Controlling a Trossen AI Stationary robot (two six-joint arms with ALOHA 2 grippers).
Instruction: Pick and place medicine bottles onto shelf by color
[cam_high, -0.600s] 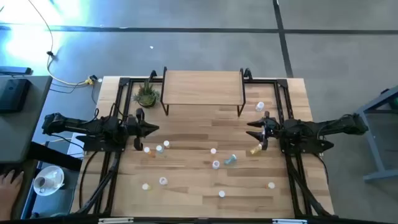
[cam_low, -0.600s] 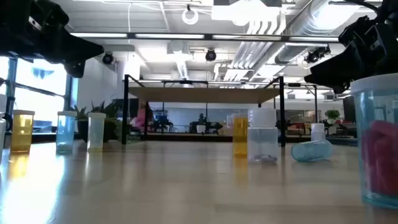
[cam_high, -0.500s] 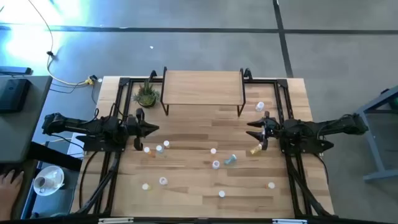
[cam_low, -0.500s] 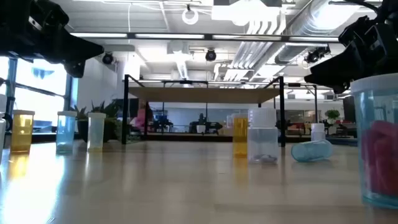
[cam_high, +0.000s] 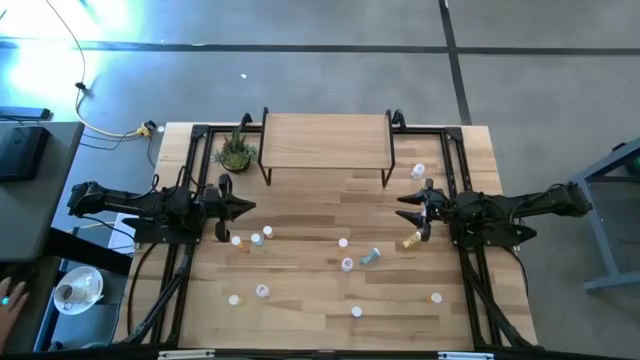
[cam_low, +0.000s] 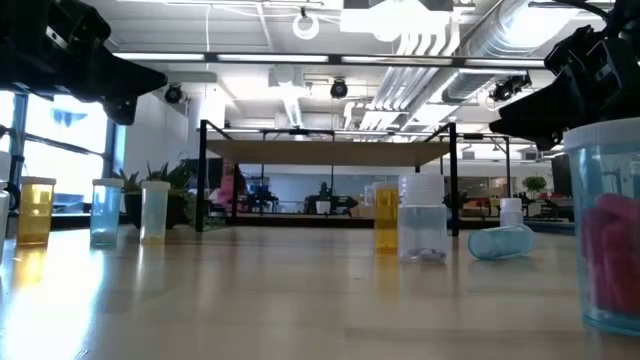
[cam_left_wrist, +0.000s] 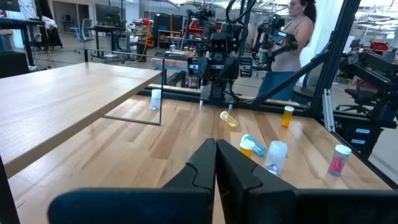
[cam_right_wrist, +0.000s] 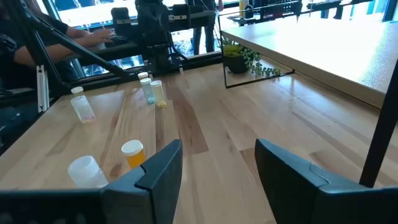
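Right gripper is hovering w/ fingers spread, empty, just beside a tipped yellow bottle at table's right side, prob lining up a grab. Left gripper is waiting clenched, holding nothing, near left edge. Medicine bottles are sitting scattered over the table mid and front, none on the shelf yet, which is standing at far edge w/ bare top. Potted plant is sitting just left of shelf. Shelf legs could be getting in the way on approach; otherwise path looking free.
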